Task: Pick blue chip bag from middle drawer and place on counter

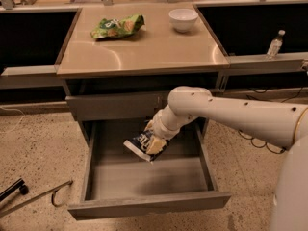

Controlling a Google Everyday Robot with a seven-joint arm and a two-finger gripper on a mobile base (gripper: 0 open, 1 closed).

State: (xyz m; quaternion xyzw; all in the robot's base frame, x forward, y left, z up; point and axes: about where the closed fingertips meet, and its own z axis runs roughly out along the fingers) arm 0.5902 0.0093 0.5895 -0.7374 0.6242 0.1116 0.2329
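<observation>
The blue chip bag [141, 147] is dark with white lettering and hangs tilted above the floor of the open middle drawer [144, 202]. My gripper [154, 142] is shut on the bag's right end and holds it clear of the grey drawer bottom, over its back half. My white arm reaches in from the right. The beige counter [154, 52] lies above, on the grey cabinet.
A green chip bag [117, 26] and a white bowl [183, 19] sit at the back of the counter. A grey drawer front [115, 105] is closed just above the open drawer. A water bottle [275, 44] stands on the right ledge. A black bar [12, 189] lies on the floor at left.
</observation>
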